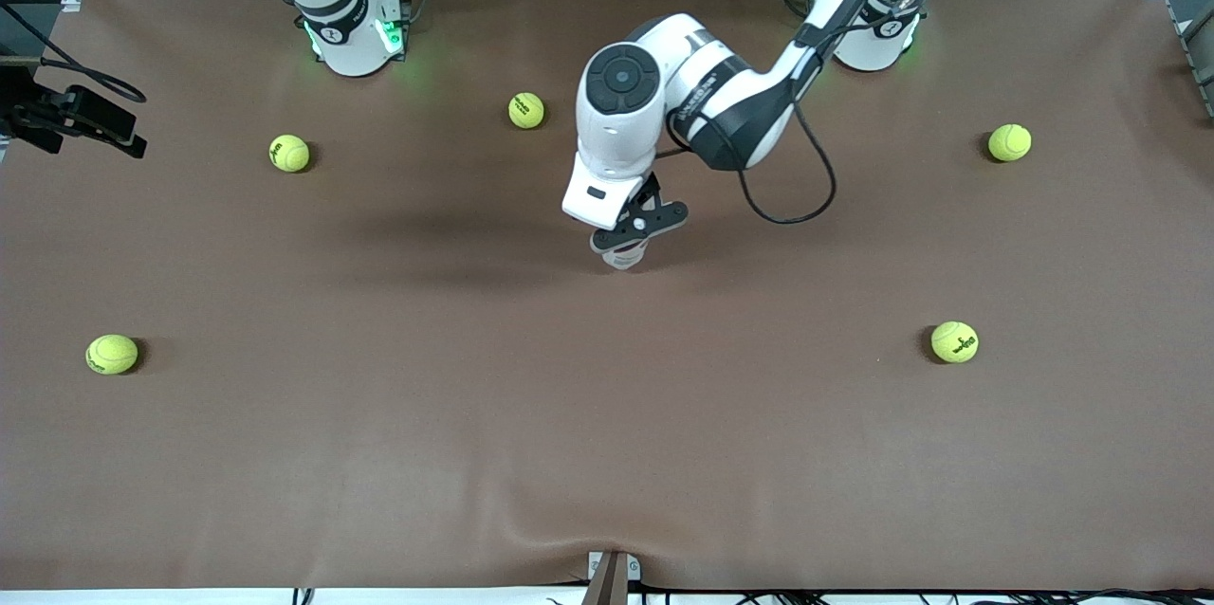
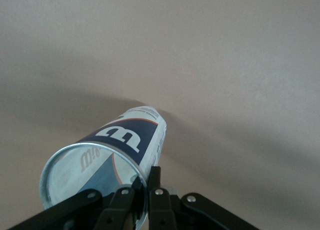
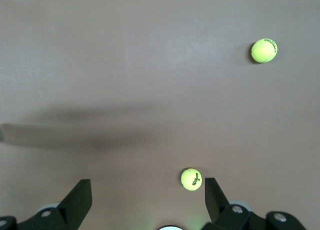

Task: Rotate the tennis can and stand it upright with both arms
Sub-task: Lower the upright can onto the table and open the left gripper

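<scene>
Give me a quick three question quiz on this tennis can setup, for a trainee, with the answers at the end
1. True or false: the left gripper is shut on the rim of the tennis can.
2. How many tennis balls lie on the table in the front view? A) three B) five C) seven
3. Fill in: the right gripper hangs with its fingers ____ and holds nothing.

Key
1. True. The can is held above the table at mid-table, in the left gripper.
2. B. One of them is the tennis ball nearest the robots' bases.
3. open
</scene>
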